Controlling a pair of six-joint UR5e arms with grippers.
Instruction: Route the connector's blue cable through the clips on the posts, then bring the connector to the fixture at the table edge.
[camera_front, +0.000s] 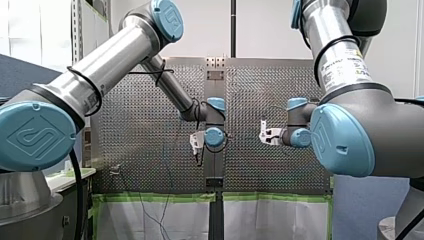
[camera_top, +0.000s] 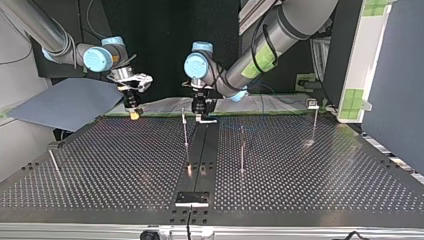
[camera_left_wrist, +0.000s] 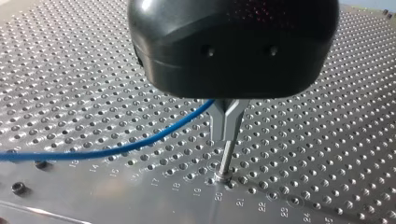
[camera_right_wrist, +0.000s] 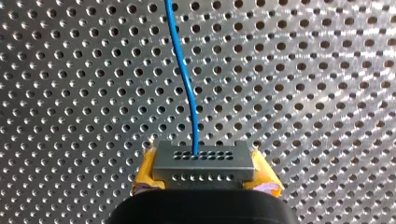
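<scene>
In the right wrist view a grey connector (camera_right_wrist: 204, 161) with rows of small holes sits between the yellow pads (camera_right_wrist: 144, 179) of my right gripper (camera_right_wrist: 205, 176), which is shut on it. The blue cable (camera_right_wrist: 184, 79) leaves the connector and runs ahead over the perforated table. In the left wrist view my left gripper (camera_left_wrist: 227, 139) has its metal fingers shut, with the blue cable (camera_left_wrist: 116, 148) entering at their base and trailing away to the side. A thin post (camera_left_wrist: 227, 161) stands just under the fingertips. In the top view my right gripper (camera_top: 133, 109) hangs left of my left gripper (camera_top: 201, 111).
Thin posts (camera_top: 185, 131) (camera_top: 242, 152) (camera_top: 315, 125) rise from the perforated table (camera_top: 310, 185), and one more post (camera_top: 54, 162) leans at the top view's left. A small plate fixture (camera_top: 192, 198) lies at the near edge. A grey sheet (camera_top: 65, 102) lies left of my right gripper.
</scene>
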